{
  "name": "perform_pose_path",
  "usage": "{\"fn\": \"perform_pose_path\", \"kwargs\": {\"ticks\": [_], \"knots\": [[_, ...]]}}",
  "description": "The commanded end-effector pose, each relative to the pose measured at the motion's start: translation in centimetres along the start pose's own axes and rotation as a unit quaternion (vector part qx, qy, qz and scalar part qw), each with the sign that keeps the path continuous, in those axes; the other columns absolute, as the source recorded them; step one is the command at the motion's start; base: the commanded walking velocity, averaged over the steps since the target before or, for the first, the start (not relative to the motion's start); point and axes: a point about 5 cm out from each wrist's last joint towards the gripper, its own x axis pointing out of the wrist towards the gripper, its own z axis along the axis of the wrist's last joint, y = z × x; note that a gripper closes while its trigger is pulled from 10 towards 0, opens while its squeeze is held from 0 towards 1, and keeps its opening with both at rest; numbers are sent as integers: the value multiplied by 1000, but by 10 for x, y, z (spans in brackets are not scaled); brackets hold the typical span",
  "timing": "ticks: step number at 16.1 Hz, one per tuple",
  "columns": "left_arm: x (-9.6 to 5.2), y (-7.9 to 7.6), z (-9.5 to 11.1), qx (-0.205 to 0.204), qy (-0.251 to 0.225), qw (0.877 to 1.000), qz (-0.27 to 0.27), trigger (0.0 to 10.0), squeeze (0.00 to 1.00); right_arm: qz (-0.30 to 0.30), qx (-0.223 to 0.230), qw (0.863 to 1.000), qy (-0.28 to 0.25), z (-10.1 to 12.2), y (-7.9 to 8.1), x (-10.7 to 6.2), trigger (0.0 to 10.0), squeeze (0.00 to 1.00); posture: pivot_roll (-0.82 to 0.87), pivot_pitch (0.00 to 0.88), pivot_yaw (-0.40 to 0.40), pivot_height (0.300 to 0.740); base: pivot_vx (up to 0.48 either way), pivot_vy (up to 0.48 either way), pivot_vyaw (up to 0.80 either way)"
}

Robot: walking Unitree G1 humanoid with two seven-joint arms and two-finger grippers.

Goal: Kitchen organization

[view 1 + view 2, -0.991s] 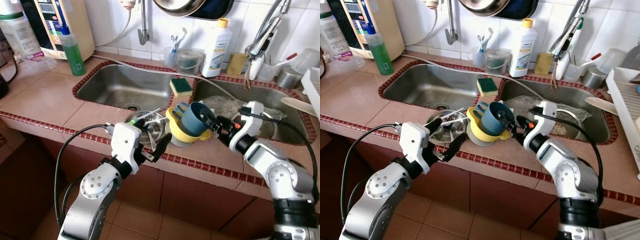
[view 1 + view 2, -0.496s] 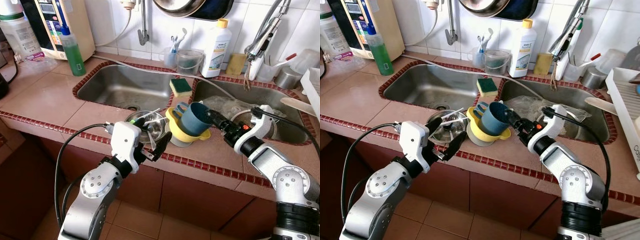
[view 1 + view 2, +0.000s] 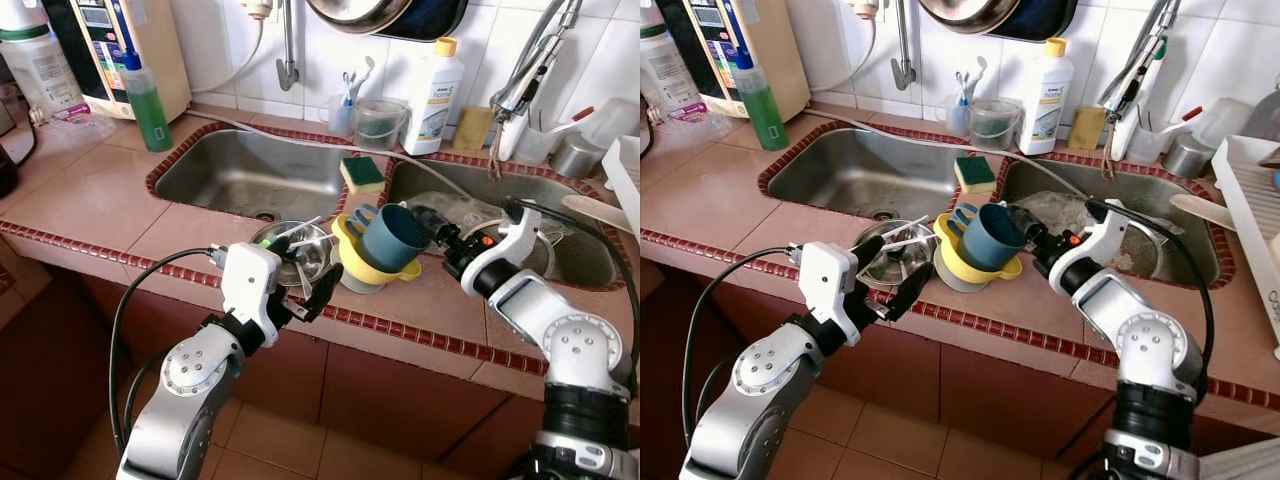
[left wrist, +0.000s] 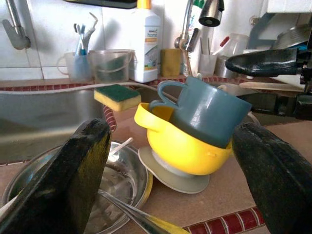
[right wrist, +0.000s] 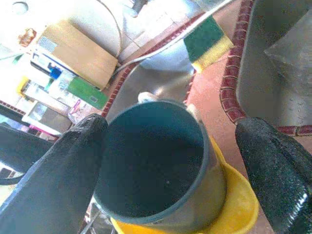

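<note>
Your right gripper (image 3: 432,222) is at the blue mug (image 3: 392,238), fingers spread wide either side of its open mouth, not pinching yet. The mug lies tilted in the yellow bowl (image 3: 368,268), which sits on a pale saucer (image 4: 171,178) on the bench (image 3: 90,200), just in front of the strip between the two sinks. Green-and-yellow sponge (image 3: 361,173) at 12 o'clock from the stack, steel bowl (image 3: 296,252) with loose cutlery at 9 o'clock, touching or nearly so.

Left gripper (image 3: 311,287) hovers over the bench edge at 7 o'clock from the stack, fingers spread, holding nothing.

Progress: early, I'd say. Nothing lifted; stack, steel bowl and sponge all look unsorted. The white drying rack (image 3: 1257,215) at far right seems the likely target. Close on the mug rim first.
</note>
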Motion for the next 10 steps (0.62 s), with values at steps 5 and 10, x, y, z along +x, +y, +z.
{"fn": "perform_pose_path", "kwargs": {"ticks": [5,10], "knots": [[-2,0,6,-1,-10,1000,6,10000,0,-47,15,998,27,1,-12,1,10000,0,-131,43,-12,740,0,0,0],[-3,-1,6,-4,-9,1000,8,10000,0,-46,25,998,44,-1,-14,1,6039,0,-133,54,-12,740,0,0,0]]}}
